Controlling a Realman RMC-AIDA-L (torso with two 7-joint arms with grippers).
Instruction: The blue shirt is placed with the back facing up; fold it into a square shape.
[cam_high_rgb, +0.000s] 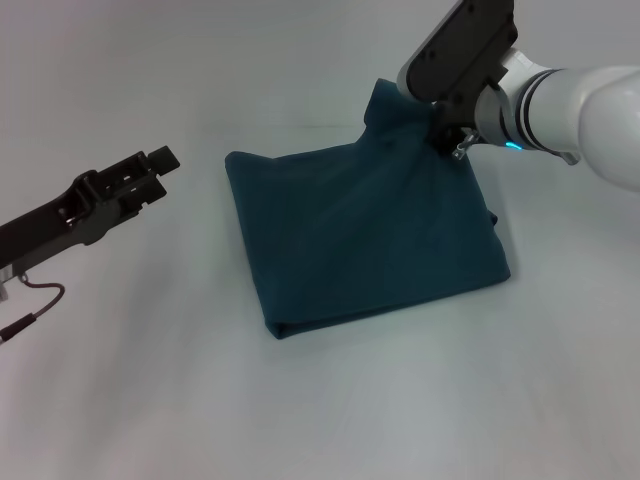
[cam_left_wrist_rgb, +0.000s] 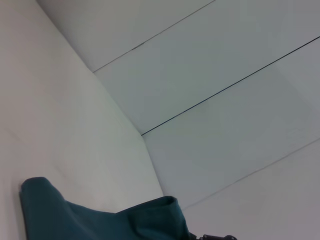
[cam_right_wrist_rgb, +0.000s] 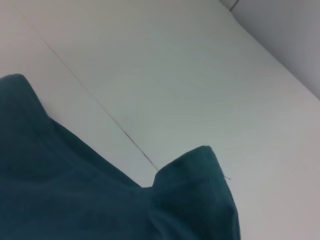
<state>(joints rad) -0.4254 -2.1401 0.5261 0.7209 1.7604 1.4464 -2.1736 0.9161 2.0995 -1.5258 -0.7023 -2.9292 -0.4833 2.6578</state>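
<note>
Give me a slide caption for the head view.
Right gripper lifts the far corner of the folded dark teal-blue cotton shirt on the white table; left gripper waits aside.

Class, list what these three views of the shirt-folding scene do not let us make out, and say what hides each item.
- Right gripper fingers: head view, hidden by its own housing and bunched cloth of the blue shirt.
- Shirt's underside and any print: all views, only plain fabric faces up.
- Left gripper: fingers visible only in the head view, absent from its wrist view.
</note>
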